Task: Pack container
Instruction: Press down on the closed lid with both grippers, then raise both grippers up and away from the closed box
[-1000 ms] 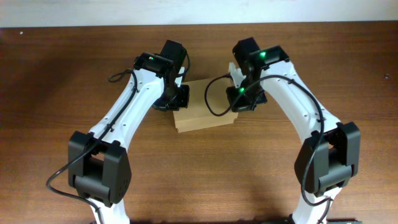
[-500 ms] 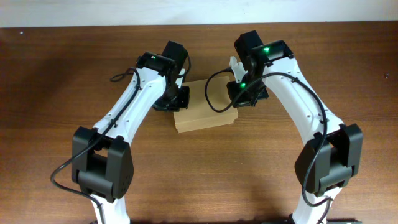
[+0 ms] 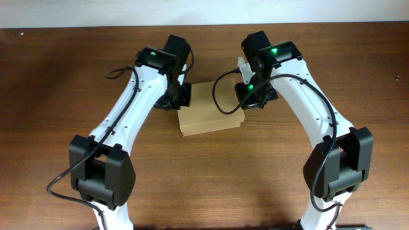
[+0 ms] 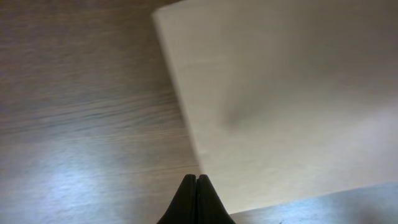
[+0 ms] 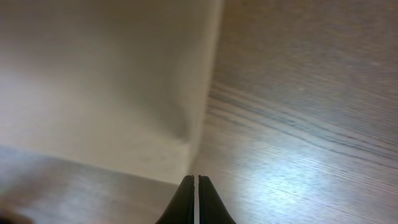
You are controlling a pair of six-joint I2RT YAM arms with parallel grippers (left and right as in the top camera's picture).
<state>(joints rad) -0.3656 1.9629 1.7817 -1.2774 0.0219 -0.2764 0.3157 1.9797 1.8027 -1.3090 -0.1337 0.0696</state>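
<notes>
The container (image 3: 211, 112), a plain tan cardboard box with its lid down flat, lies at the middle of the wooden table. My left gripper (image 4: 196, 178) is shut and empty, its tips over the box's left edge (image 4: 186, 124), and the lid (image 4: 286, 93) fills the right of that view. My right gripper (image 5: 195, 178) is shut and empty, hovering just off the box's corner (image 5: 186, 140) over bare wood. In the overhead view the left wrist (image 3: 174, 96) sits at the box's far left corner. The right wrist (image 3: 254, 92) sits at the far right corner, and both hide their fingertips.
Brown wooden table (image 3: 64, 76) lies all round the box. A pale wall edge (image 3: 204, 13) runs along the back. Black cables (image 3: 220, 102) loop from the right arm over the box's right side. Both arm bases (image 3: 102, 179) stand near the front edge.
The right wrist has moved slightly back from the box's right edge. The left wrist has shifted a little toward the far left. The box has not moved.
</notes>
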